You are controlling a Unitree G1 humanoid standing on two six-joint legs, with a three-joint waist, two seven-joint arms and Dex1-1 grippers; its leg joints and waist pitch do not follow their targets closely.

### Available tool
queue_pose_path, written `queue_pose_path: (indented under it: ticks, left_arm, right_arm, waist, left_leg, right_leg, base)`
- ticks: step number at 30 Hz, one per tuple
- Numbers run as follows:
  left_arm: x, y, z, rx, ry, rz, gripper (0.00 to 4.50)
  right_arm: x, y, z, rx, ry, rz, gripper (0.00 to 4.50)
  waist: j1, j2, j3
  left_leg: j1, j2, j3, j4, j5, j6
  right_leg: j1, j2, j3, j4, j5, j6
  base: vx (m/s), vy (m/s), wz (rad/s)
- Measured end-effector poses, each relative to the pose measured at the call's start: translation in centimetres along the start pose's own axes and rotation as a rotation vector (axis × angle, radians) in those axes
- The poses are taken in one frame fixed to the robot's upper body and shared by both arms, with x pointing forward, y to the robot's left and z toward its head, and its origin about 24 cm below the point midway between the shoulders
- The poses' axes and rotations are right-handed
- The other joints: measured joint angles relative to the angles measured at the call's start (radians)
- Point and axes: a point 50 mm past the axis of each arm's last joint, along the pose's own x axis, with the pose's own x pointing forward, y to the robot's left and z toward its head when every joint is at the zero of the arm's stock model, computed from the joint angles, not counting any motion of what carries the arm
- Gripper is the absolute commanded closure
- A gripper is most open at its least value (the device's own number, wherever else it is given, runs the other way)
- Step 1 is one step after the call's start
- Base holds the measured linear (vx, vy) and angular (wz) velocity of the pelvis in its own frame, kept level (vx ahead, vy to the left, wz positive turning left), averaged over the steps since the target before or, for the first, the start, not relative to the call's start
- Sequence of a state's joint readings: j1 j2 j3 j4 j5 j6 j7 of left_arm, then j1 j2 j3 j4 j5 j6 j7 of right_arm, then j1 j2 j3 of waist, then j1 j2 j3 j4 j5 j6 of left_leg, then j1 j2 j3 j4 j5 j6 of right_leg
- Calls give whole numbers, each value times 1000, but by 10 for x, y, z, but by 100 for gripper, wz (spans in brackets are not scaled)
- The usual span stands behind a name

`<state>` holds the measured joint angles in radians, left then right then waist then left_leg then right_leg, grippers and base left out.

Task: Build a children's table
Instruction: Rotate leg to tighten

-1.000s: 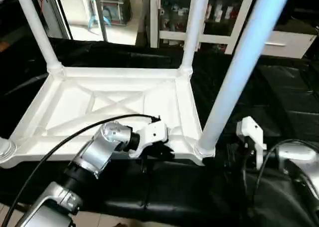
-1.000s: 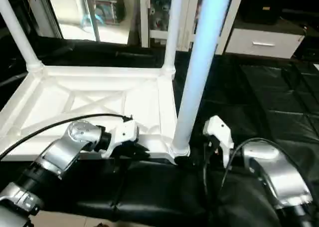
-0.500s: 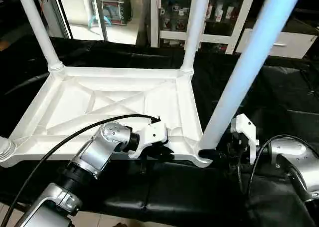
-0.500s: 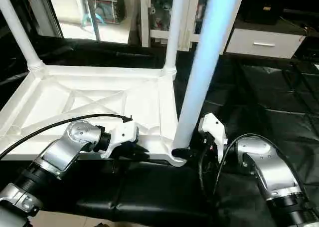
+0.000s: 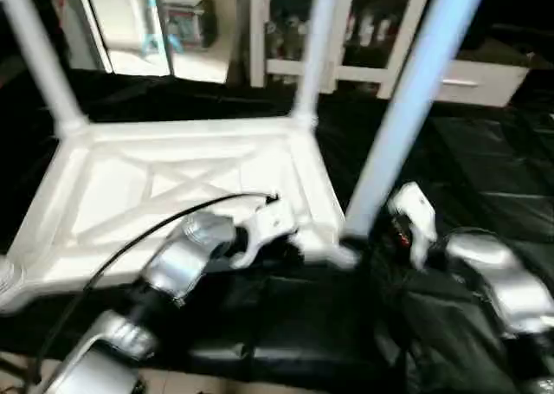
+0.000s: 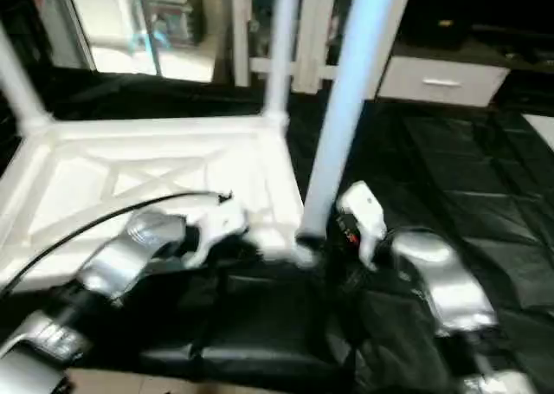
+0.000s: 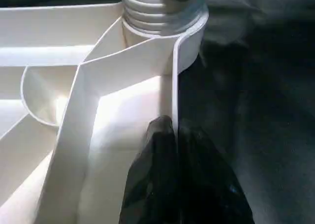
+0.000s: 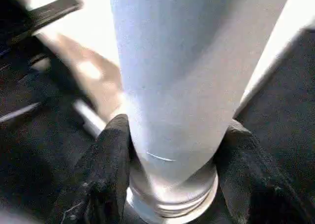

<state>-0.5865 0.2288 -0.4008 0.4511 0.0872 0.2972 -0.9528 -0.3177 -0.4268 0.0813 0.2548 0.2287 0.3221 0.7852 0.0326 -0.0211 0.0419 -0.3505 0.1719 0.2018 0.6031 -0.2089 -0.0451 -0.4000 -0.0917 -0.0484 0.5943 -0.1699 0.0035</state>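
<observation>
The children's table lies upside down on black padding, its ribbed X-braced underside (image 5: pixel 173 182) facing up. White legs stand in the far left socket (image 5: pixel 35 61), the far right socket (image 5: pixel 313 56) and the near right socket (image 5: pixel 407 108). My left gripper (image 7: pixel 172 128) is shut on the near rim (image 7: pixel 173 91) beside that near right corner, one finger on each side of the thin wall. My right gripper (image 8: pixel 174 150) has its black fingers (image 8: pixel 110 155) pressed on both sides of the near right leg (image 8: pixel 172 61), just above its threaded base.
A white glass-door cabinet (image 5: pixel 363 30) and a white drawer unit (image 5: pixel 476 69) stand behind the table. Black padded mat (image 5: pixel 485 151) spreads to the right. A black cable (image 5: pixel 156 229) arcs over my left forearm. The near left corner socket (image 5: pixel 4 277) sits at the picture's edge.
My right gripper has come in from the right and closed around the base of the near right leg. The left gripper keeps its hold on the rim. The camera has shifted.
</observation>
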Motion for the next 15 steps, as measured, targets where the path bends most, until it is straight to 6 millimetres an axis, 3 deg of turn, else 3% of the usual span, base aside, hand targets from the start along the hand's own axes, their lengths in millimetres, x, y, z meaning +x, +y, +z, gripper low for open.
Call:
queue_pose_path:
  ticks: [3, 7, 10, 15]
  left_arm:
    - [19, 9, 11, -92, 17, 151, 450]
    - [37, 10, 25, -135, 26, 242, 450]
    - [46, 12, 31, -137, 26, 278, 450]
    - [47, 15, 35, -121, 27, 300, 450]
  right_arm:
    - [24, -5, 4, 115, -46, -286, 245]
    - [43, -5, 10, 212, -85, -537, 246]
    - [52, -5, 17, 201, -84, -633, 246]
    - [56, -5, 21, 166, -87, -653, 246]
  waist:
    - [-7, -4, 1]
    - [-4, -4, 1]
    - [1, -3, 1]
    - [9, -2, 1]
  left_leg:
    - [-1, 0, -1, 2, 0, -1]
    - [-3, -1, -1, 2, 0, -1]
    - [-4, -1, -2, 0, 0, -1]
    - [-8, 0, -2, -3, 0, -1]
  right_leg:
    - [-2, 0, 0, -1, 0, 0]
    - [-4, 0, 0, -1, 2, -1]
    - [-4, 0, -1, -1, 6, -6]
    - [-8, 0, -3, -2, 6, -6]
  base:
    - [0, 0, 0]
    - [0, 0, 0]
    - [0, 0, 0]
    - [0, 0, 0]
